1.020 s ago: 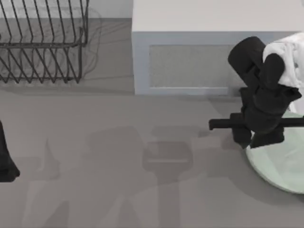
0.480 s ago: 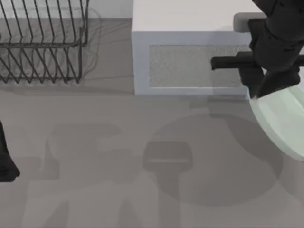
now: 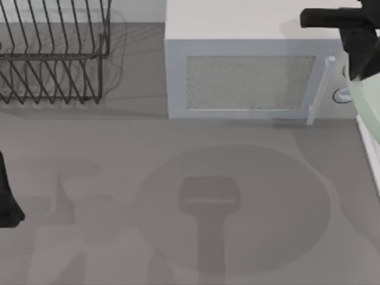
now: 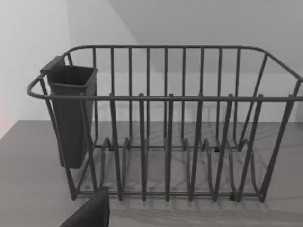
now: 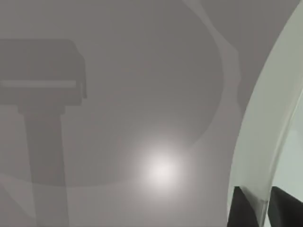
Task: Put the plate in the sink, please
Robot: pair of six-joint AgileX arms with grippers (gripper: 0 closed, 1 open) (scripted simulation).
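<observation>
The pale mint-green plate (image 3: pixel 363 110) hangs high above the table at the top view's right edge, and part of it is cut off by the frame. My right gripper (image 3: pixel 358 72) is shut on its rim, up in front of the microwave's right end. In the right wrist view the plate's rim (image 5: pixel 255 142) curves down the side, and the two dark fingertips (image 5: pixel 242 210) of the right gripper (image 5: pixel 258 207) pinch it. My left arm (image 3: pixel 7 199) is parked at the table's left edge. The sink is out of view.
A white microwave (image 3: pixel 249 71) stands at the back centre-right. A dark wire dish rack (image 3: pixel 53 53) sits at the back left; the left wrist view shows this rack (image 4: pixel 165 127) with a dark cutlery holder (image 4: pixel 71 113). The plate's round shadow (image 3: pixel 237 208) lies mid-table.
My right gripper has lifted the plate off the table and carried it up and toward the back right. The shadow on the table has grown larger. The left arm has not moved.
</observation>
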